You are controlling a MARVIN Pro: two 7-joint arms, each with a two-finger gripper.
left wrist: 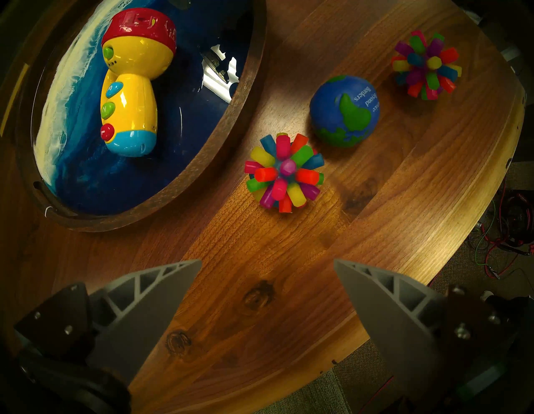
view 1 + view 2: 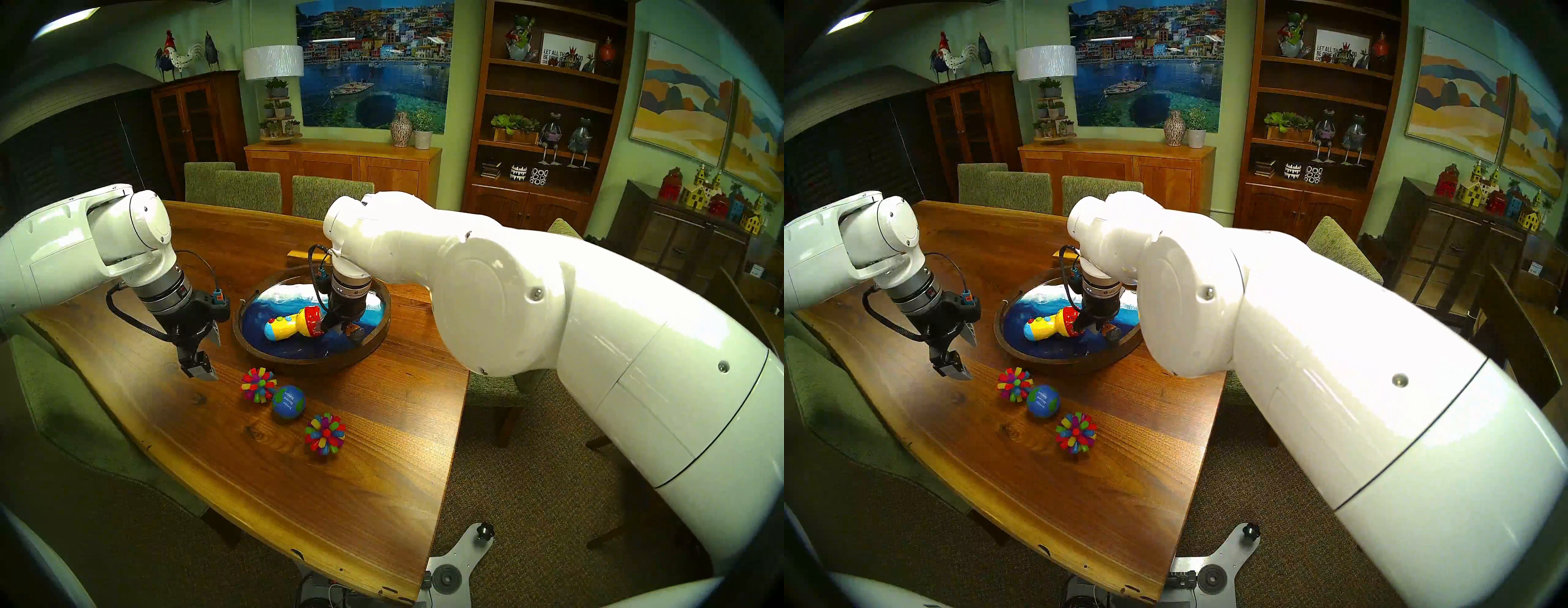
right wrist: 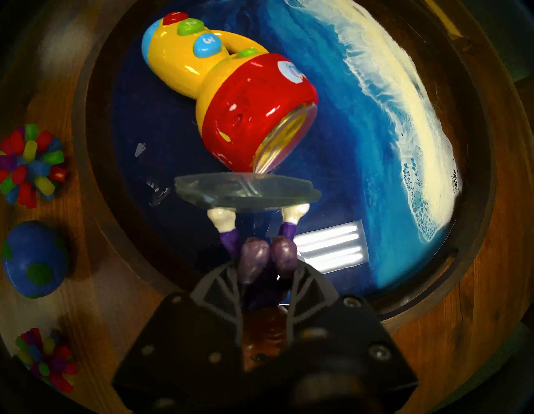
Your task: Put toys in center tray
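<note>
Walnut table [image 2: 263, 475] bears tray [image 2: 365, 352]; right gripper [image 3: 267, 277] clamps doll [image 3: 268, 257], left gripper [image 1: 267, 292] spread, dining room behind.

Doll figure [image 3: 267, 254]: your right pincer [image 3: 267, 277] covers its upper body (head unseen).
Far tray [image 2: 384, 312] rim: behind your right arm.
Globe ball [image 2: 288, 402] text: too small.

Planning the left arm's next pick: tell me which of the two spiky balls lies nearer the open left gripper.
The spiky ball next to the tray, left of the globe ball. It lies close to the left gripper; the other spiky ball sits beyond the globe.
</note>
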